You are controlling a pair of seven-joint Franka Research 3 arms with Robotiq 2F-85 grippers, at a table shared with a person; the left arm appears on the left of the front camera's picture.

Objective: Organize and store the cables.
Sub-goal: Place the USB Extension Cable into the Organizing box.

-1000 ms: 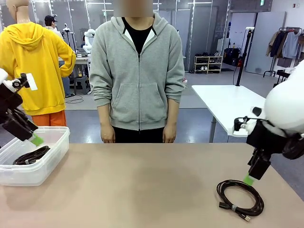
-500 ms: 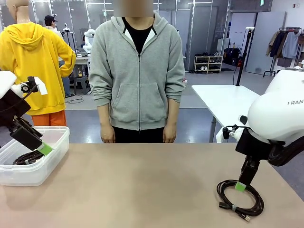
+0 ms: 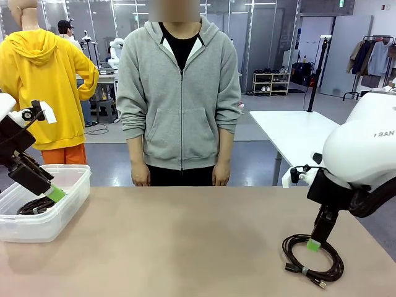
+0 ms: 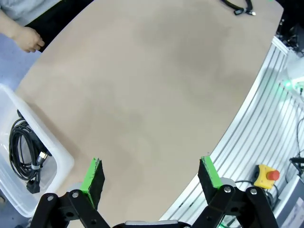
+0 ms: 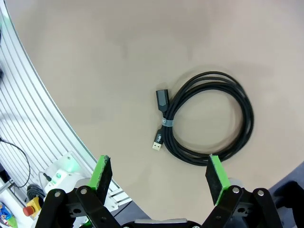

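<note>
A black coiled cable (image 3: pixel 312 258) lies on the table at the front right; the right wrist view shows this cable (image 5: pixel 209 118) as a round coil with a band and two plug ends. My right gripper (image 3: pixel 314 245) hangs open well above the table, nothing between the fingers (image 5: pixel 101 176). A second coiled cable (image 3: pixel 38 204) rests inside the clear plastic bin (image 3: pixel 68 204) at the left, also seen as a cable (image 4: pixel 26 152) in the left wrist view. My left gripper (image 3: pixel 54 193) stands open high beside the bin, empty.
A person in a grey hoodie (image 3: pixel 179 93) stands at the far edge, hands down at the sides. One hand (image 4: pixel 28 39) shows by the table edge. The brown tabletop (image 3: pixel 185 241) spans between bin and coil. An emergency stop button (image 4: pixel 266 175) sits below the table.
My right gripper dropped down and left to hover well above the coil. My left gripper shifted slightly beside the bin. Neither cable moved.
</note>
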